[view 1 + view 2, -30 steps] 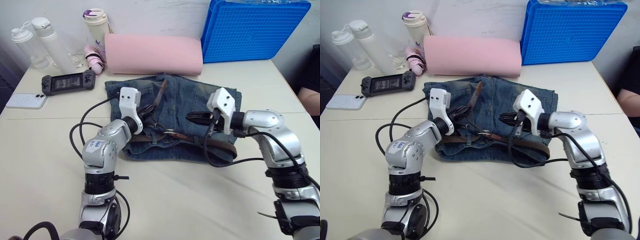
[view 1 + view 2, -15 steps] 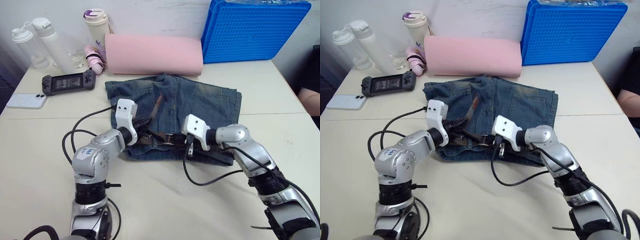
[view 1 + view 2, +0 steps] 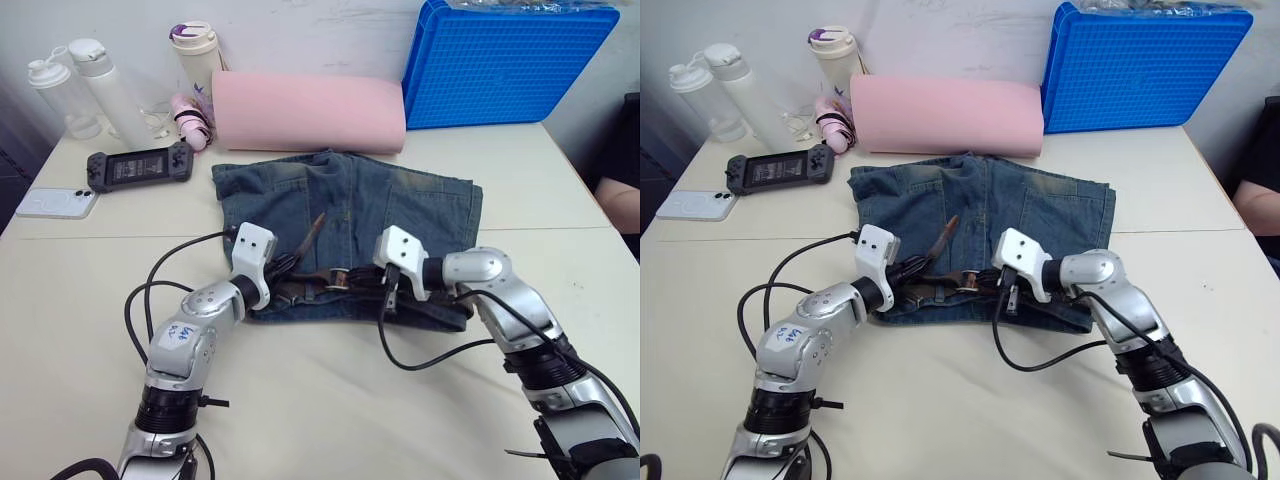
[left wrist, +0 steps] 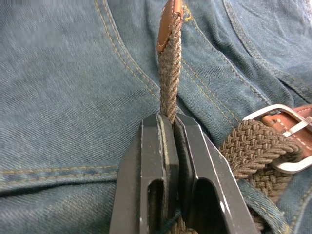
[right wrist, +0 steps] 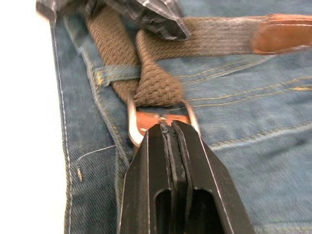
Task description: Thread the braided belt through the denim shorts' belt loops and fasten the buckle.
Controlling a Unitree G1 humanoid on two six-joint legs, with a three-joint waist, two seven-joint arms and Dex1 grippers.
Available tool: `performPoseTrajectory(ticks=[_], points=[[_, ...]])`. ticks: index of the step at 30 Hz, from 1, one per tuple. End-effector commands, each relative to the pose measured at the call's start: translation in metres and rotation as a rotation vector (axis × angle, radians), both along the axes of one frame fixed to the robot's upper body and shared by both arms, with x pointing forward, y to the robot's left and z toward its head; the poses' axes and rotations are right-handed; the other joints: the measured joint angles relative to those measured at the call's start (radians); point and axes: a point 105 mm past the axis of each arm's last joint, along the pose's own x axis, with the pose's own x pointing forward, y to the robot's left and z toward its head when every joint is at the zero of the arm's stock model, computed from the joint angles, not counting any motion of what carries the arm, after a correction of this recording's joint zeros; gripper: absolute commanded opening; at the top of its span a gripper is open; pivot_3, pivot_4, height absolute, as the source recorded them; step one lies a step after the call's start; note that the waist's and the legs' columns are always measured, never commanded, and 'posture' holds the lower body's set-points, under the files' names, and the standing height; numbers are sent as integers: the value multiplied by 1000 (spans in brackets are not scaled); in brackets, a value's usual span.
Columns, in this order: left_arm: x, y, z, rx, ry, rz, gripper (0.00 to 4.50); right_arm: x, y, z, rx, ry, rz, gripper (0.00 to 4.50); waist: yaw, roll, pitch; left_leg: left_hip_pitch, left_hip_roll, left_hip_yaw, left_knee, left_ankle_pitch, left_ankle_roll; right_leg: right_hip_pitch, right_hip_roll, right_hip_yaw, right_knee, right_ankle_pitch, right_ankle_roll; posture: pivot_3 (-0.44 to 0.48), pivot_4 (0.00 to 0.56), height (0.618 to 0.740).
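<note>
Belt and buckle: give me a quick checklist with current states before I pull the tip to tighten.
1. Left gripper clamped on belt behind the tip: ok.
2. Right gripper shut at buckle, steadying it: ok.
3. Strap passed through the buckle frame: ok.
4. Prong seated in the weave: cannot tell.
5. Belt under the loop beside the buckle: ok; other loops: cannot tell.
6. Shorts lying flat on the table: ok.
</note>
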Motion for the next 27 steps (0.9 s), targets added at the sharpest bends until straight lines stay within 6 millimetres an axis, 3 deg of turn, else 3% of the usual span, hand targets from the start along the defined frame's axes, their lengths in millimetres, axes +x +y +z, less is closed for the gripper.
performPoseTrajectory(ticks=[1, 10, 21, 27], points=[[-2, -8, -1, 13, -34, -38, 0, -5, 3, 13, 10, -10, 45, 31, 0, 0, 0, 0, 0, 0, 0, 0, 0, 0, 0, 0, 0, 0, 0, 0, 150, 740], [-3, -8, -14, 72, -24, -50, 0, 7, 9, 1, -33, -9, 46, 31, 1, 0, 0, -1, 0, 0, 0, 0, 0, -1, 0, 0, 0, 0, 0, 0, 150, 740], [-1, -7, -12, 34, -23, -38, 0, 12, 27, -6, -15, 5, 84, 31, 0, 0, 0, -1, 0, 0, 0, 0, 0, -1, 0, 0, 0, 0, 0, 0, 150, 740], [-1, -9, -13, 46, -27, -47, 0, 13, 25, -27, -91, 51, 124, 31, 0, 0, 0, -1, -1, -1, 0, 0, 0, 0, 0, 0, 0, 0, 0, 0, 150, 740]])
